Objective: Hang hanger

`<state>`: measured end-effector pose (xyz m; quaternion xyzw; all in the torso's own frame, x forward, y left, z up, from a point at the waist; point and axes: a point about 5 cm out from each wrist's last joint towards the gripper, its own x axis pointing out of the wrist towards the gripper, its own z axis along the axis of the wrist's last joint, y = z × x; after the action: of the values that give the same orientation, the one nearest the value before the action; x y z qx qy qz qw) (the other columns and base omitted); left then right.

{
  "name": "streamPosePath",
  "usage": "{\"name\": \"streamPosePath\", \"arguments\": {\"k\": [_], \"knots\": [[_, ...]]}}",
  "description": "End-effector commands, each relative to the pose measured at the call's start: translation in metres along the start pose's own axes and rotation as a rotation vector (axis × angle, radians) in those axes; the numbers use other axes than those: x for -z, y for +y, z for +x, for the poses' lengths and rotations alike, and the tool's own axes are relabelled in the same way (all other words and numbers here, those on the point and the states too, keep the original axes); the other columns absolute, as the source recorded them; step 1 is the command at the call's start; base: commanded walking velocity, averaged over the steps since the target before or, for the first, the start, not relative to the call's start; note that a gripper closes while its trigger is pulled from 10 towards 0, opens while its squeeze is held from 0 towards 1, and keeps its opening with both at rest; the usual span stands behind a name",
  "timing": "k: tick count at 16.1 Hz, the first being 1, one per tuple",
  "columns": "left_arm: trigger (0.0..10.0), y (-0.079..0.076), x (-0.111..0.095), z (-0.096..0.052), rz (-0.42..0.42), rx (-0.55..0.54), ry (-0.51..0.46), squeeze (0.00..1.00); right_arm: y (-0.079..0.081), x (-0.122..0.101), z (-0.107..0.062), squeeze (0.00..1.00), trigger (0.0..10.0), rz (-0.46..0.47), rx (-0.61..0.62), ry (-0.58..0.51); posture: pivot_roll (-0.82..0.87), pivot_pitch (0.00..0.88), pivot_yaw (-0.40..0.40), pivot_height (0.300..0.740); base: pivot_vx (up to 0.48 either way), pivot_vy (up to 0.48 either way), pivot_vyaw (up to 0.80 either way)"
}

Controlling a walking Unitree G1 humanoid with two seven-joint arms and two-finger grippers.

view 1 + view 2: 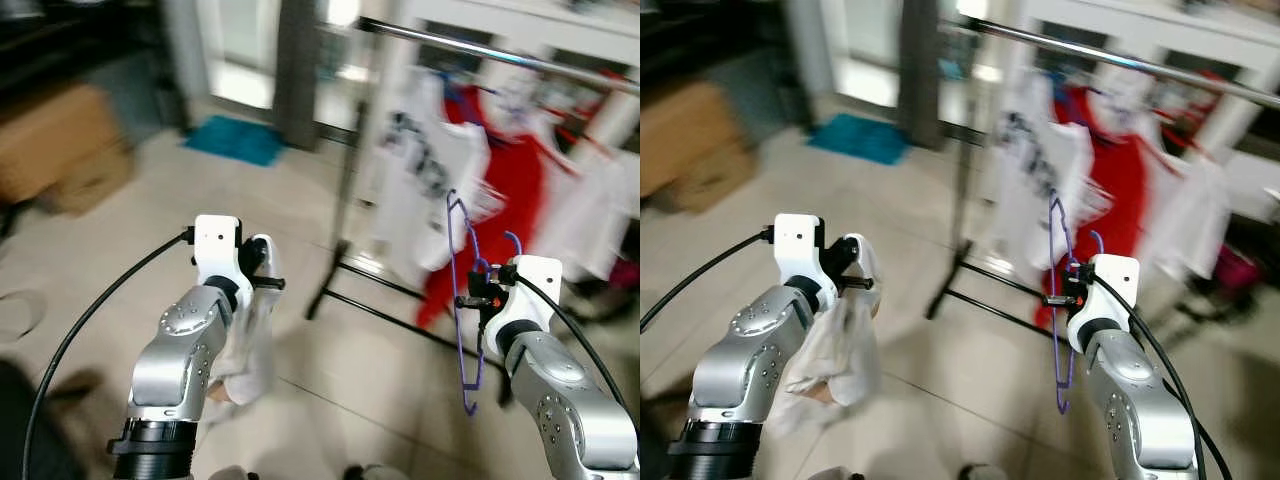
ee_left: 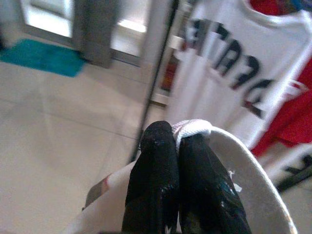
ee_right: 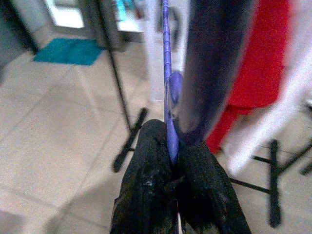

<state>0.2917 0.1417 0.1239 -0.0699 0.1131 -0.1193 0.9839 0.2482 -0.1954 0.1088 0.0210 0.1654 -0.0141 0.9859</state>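
Both pincers loaded, clothes rack (image 1: 470,45) ahead.
Right pincer (image 1: 478,299) pinched tight on purple hanger (image 1: 458,300); left pincer (image 1: 262,275) clamped shut on white garment (image 1: 245,350).

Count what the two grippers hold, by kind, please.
Purple hanger, in the right gripper: 1
White garment, in the left gripper: 1
Total: 2
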Motion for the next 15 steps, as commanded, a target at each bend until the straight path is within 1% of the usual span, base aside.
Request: {"name": "streamPosePath", "arguments": {"k": [1,3,4,5,6,7,8,10,11,12,13,15], "knots": [[10.0,-0.001,-0.01,-0.001,0.021,-0.01,-0.036,0.0,0.001,-0.002,-0.003,0.0,10.0,0.001,0.017,-0.008,-0.03,0.049,-0.028,0.74,0.0,0.0,-0.79],[10.0,-0.002,-0.01,0.001,0.041,0.002,-0.013,0.0,0.003,-0.003,-0.004,0.0,10.0,0.021,0.002,-0.002,-0.04,0.037,-0.03,0.74,0.0,0.0,-0.79],[10.0,-0.005,-0.008,0.002,0.005,0.026,0.016,0.0,0.001,-0.005,-0.004,0.0,10.0,0.019,0.016,-0.001,-0.04,0.03,-0.032,0.74,0.0,0.0,-0.8],[10.0,-0.008,-0.007,0.002,-0.031,0.045,0.02,0.0,0.001,-0.007,-0.003,0.0,10.0,0.02,0.013,-0.011,-0.04,0.025,-0.032,0.74,0.0,0.0,-0.8],[10.0,-0.011,-0.008,0.003,0.007,0.054,0.02,0.0,0.002,-0.011,-0.001,0.0,10.0,0.02,-0.007,-0.028,-0.04,0.026,-0.029,0.74,0.0,0.0,-0.8],[10.0,-0.017,-0.008,0.006,0.113,0.072,0.002,0.0,0.003,-0.019,0.002,0.0,10.0,-0.027,0.006,-0.075,-0.05,0.04,-0.02,0.74,0.0,0.0,-0.8],[10.0,-0.019,-0.009,0.007,0.112,0.056,-0.017,0.0,0.002,-0.022,0.003,0.0,10.0,-0.037,0.035,-0.09,-0.04,0.049,-0.017,0.74,0.0,0.0,-0.75],[10.0,-0.021,-0.009,0.005,0.103,0.065,-0.033,0.0,0.007,-0.023,0.002,0.0,10.0,0.044,0.029,-0.11,-0.04,0.049,-0.021,0.74,0.0,0.0,-0.75],[10.0,-0.018,-0.01,0.003,0.085,0.047,-0.04,0.0,0.005,-0.019,0.0,0.0,10.0,0.054,0.138,-0.115,-0.04,0.042,-0.025,0.74,0.0,0.0,-0.77],[10.0,-0.017,-0.011,0.004,0.093,0.043,-0.05,0.0,0.007,-0.019,0.001,0.0,10.0,0.081,0.132,-0.129,-0.03,0.046,-0.023,0.74,0.0,0.0,-0.77],[10.0,-0.017,-0.013,0.005,0.102,0.04,-0.067,0.0,0.011,-0.018,0.003,0.0,10.0,0.085,0.12,-0.126,-0.03,0.049,-0.021,0.74,0.0,0.0,-0.75],[10.0,-0.019,-0.016,0.007,0.099,0.043,-0.097,0.0,0.013,-0.017,0.004,0.0,10.0,0.046,0.141,-0.113,-0.02,0.049,-0.026,0.74,0.0,0.0,-0.75]]}}
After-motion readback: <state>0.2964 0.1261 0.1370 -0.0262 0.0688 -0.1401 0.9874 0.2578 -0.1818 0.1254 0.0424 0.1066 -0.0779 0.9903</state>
